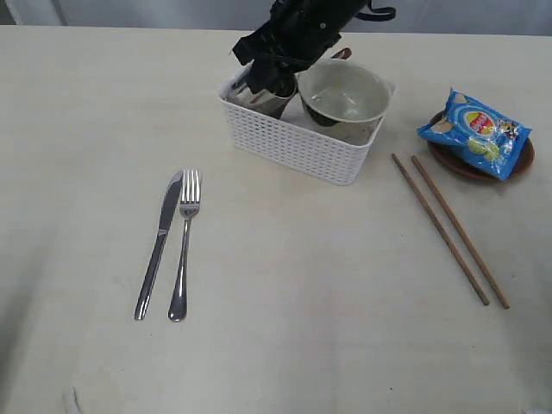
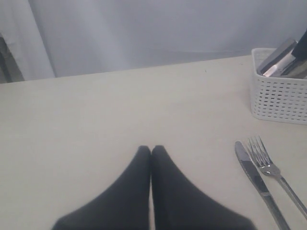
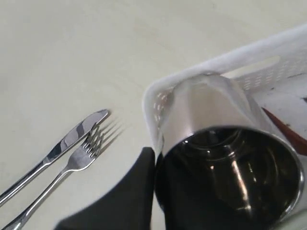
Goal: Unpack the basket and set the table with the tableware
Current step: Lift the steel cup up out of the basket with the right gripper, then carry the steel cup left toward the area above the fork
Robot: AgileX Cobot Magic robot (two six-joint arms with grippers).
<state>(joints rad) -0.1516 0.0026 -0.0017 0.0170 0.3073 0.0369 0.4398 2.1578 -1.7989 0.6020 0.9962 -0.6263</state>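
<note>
Above a pale cream table (image 1: 302, 345), a seemingly light, slippery steel cup (image 3: 216, 110) is being pinched at its thin rim by the closed right gripper (image 3: 156, 165), tilted at the white basket (image 1: 293, 142).

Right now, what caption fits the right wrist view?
Right gripper holds tilted shiny steel cup at corner of white plastic lattice basket.

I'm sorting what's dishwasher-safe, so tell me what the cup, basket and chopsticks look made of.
The cup looks like polished metal, likely steel: its wall is mirror-bright with sharp reflections. The basket appears to be white plastic: a moulded lattice of small holes with a dull sheen. The chopsticks seem to be wood: matte reddish-brown with no gloss.
</note>
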